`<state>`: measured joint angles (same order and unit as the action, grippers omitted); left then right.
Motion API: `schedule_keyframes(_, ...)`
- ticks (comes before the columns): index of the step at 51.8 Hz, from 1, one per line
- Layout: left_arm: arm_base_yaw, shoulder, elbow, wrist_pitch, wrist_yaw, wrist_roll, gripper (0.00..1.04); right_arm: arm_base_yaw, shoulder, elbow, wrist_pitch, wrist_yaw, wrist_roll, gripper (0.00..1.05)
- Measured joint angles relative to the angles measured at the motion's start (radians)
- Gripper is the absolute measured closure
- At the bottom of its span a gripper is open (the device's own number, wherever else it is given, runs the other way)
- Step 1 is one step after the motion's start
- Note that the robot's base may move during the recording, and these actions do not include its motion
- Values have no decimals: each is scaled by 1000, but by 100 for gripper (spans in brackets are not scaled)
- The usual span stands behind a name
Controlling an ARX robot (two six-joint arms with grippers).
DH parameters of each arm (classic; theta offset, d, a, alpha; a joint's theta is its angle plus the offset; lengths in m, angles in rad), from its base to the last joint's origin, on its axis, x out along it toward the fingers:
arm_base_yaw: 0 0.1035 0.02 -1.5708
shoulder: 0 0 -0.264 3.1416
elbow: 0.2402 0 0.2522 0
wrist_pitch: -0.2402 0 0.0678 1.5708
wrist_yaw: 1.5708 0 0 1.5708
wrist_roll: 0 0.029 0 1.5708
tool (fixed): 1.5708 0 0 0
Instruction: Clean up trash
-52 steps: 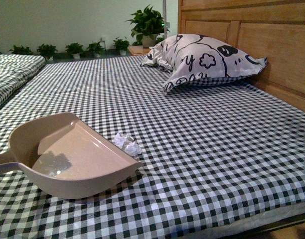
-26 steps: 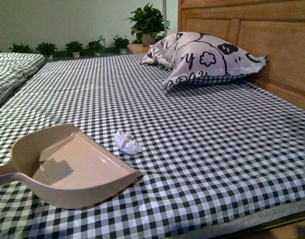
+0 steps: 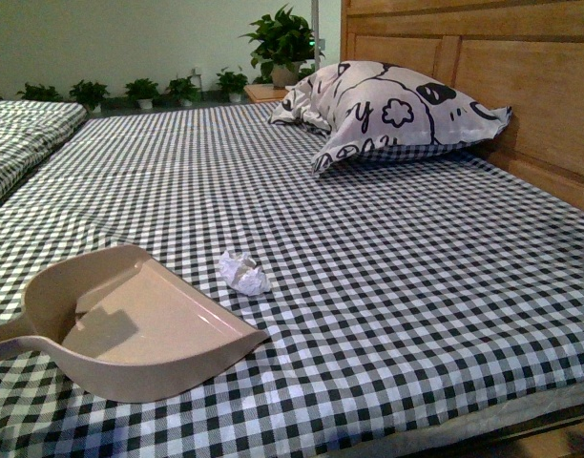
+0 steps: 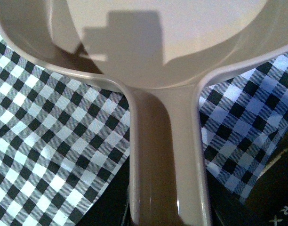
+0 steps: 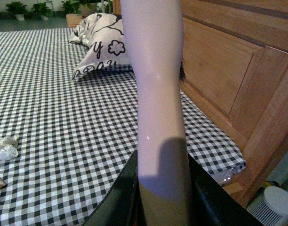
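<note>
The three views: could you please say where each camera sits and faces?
Front view: on the robot's body, facing across the bed to the pillow; no arm shows.
Left wrist view: on the left wrist, looking along the dustpan handle; dark fingers at the edge.
Right wrist view: on the right wrist, facing the headboard past a pale handle between its fingers.
Shared: front and right wrist both show the paper wad.

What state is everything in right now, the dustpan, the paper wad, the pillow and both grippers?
dustpan: empty, tilted on the sheet.
paper wad: crumpled, on the sheet just outside the dustpan.
pillow: lying by the headboard.
left gripper: shut on the dustpan.
right gripper: shut on a pale handle.
</note>
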<state>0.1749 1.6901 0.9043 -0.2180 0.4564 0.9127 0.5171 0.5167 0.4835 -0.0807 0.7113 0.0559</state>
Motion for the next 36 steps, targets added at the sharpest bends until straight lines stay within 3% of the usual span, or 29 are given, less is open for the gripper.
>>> schedule_keyframes(36,3,1,-1,-13,8,3,80,0,0,0,0,0,0,83)
